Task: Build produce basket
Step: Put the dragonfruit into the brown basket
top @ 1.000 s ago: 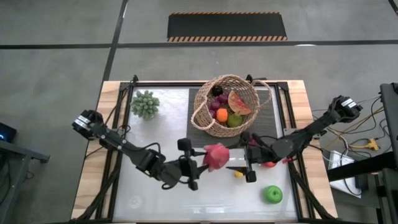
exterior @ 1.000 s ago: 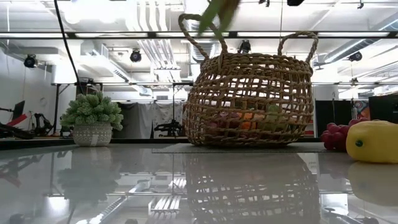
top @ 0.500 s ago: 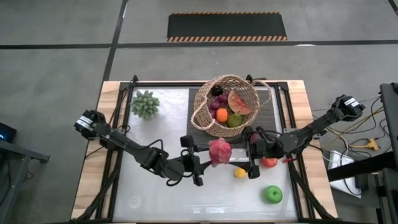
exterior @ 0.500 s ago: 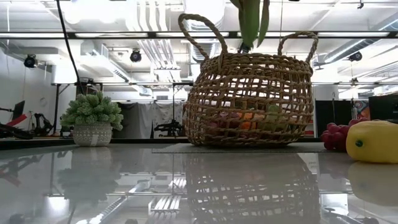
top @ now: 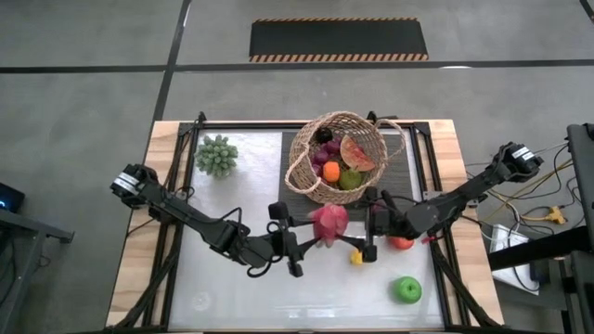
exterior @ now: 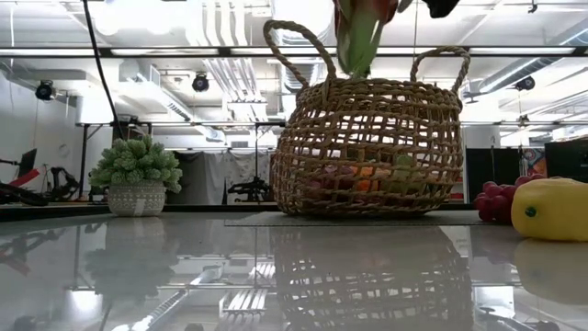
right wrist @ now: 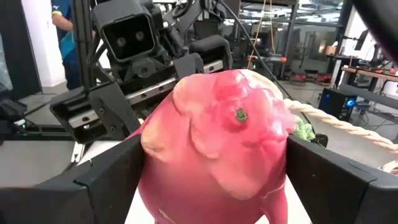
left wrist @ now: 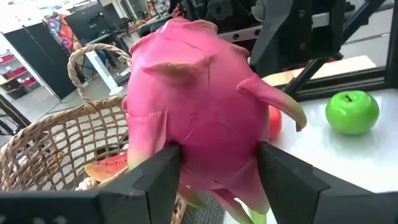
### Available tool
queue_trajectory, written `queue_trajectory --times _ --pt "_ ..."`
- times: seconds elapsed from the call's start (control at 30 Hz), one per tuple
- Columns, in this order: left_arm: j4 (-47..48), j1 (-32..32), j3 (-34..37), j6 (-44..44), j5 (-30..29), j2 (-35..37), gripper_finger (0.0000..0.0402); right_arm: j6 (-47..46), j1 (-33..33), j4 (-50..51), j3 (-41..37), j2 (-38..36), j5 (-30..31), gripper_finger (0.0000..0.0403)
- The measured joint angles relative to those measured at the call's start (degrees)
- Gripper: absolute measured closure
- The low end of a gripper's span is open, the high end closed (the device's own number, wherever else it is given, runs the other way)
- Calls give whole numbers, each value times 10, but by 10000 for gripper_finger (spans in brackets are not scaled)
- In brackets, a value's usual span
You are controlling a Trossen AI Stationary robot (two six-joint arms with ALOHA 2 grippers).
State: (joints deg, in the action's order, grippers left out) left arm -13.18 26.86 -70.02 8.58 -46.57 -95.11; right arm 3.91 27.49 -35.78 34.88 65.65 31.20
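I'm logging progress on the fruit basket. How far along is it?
Partly done: the basket already holds a watermelon slice, an orange and grapes. In hand: the pink dragon fruit, with the left hand and right hand either side of it. Left on the table: a green apple, lemon and tomato.

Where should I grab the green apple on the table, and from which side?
Grip the green apple across its round middle, coming straight down from above: it sits stem up on the table with bare space all round.
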Motion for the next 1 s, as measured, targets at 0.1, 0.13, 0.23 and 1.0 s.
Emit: queue_trajectory --times 0.1,0.13,0.23,1.0 --pt "-2 0 0 0 0 0 211 0 0 0 3 0 0 73" --pt "-2 0 0 -1 0 0 211 0 0 0 3 0 -1 86" --pt "-1 0 0 -3 0 0 211 -4 0 -1 3 0 -1 129" --pt "61 6 63 14 0 77 109 -94 17 156 -35 -158 45 202"
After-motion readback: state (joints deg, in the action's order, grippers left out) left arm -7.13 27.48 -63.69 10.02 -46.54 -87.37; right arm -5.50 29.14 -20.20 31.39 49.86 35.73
